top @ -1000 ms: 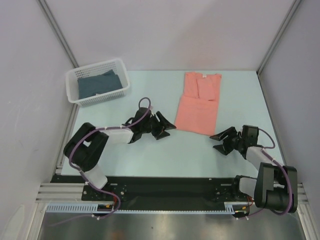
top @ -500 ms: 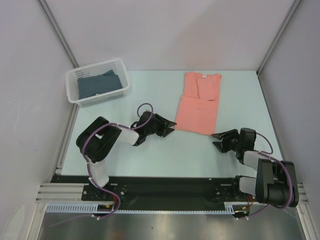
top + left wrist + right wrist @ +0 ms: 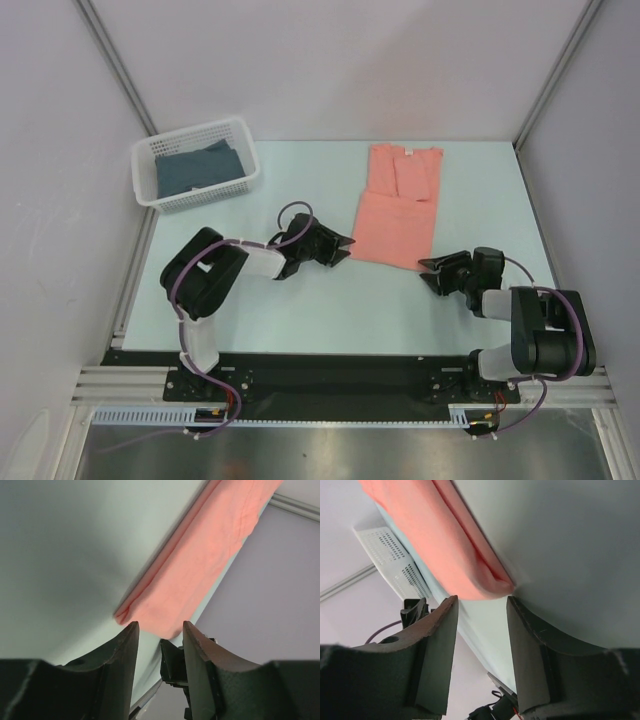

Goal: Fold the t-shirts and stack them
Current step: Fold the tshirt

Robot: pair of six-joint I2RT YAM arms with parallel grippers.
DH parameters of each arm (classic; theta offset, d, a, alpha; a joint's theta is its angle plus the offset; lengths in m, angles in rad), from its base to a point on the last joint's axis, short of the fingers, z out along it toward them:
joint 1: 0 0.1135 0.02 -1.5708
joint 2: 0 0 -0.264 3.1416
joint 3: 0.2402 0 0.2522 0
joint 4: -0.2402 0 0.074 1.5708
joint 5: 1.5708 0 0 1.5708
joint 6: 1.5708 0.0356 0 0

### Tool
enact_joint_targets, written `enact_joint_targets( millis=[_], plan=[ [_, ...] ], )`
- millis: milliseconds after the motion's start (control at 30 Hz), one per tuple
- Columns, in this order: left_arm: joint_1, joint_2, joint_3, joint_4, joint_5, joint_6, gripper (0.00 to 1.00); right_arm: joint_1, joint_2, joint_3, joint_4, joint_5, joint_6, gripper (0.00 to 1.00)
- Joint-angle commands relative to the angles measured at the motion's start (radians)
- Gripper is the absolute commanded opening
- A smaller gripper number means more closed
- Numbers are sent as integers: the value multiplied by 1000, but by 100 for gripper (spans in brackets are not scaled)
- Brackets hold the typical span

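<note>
A salmon-pink t-shirt (image 3: pixel 397 207) lies partly folded lengthwise on the table. My left gripper (image 3: pixel 343 246) is open and empty, low on the table, just left of the shirt's near left corner (image 3: pixel 131 612). My right gripper (image 3: pixel 428 270) is open and empty, low on the table, just right of the shirt's near right corner (image 3: pixel 495 586). Neither touches the cloth. A dark teal t-shirt (image 3: pixel 198 166) lies in the white basket (image 3: pixel 148 189) at the back left.
The basket also shows in the right wrist view (image 3: pixel 390 552). Grey walls enclose the table on three sides. The black base rail (image 3: pixel 330 372) runs along the near edge.
Both grippers have moved down a little and slightly toward the back of the table. Both stay open. The shirt has not moved.
</note>
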Motion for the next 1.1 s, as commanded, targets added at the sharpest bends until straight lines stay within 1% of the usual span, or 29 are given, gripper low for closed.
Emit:
enact_joint_targets(
  millis=[0,133,200,267,300,367,467,500,633,767,1067],
  plan=[
    [-5,14,65,-102,-47,25,46,15,6,32,35,43,24,48],
    [-10,11,80,-157,-64,42,46,18,1,27,33,47,24,48],
    [-13,-6,88,-179,-70,82,46,18,1,27,33,47,20,48],
    [-22,-29,101,-213,-76,123,47,18,3,27,33,50,16,48],
    [-23,-38,105,-222,-80,134,49,18,1,27,32,60,20,48],
    [-28,-53,94,-231,-80,142,50,19,-5,21,36,70,23,48],
    [-31,-75,56,-208,-78,127,52,19,-3,27,29,92,23,46],
    [-31,-78,45,-199,-67,118,53,21,1,27,29,96,23,44],
    [-31,-64,3,-173,-63,76,54,21,24,30,38,98,27,42],
    [-33,-44,16,-184,-73,71,53,25,23,32,33,103,38,41],
    [-36,11,85,-289,-78,38,50,27,-17,48,-16,113,20,41]
  ],
)
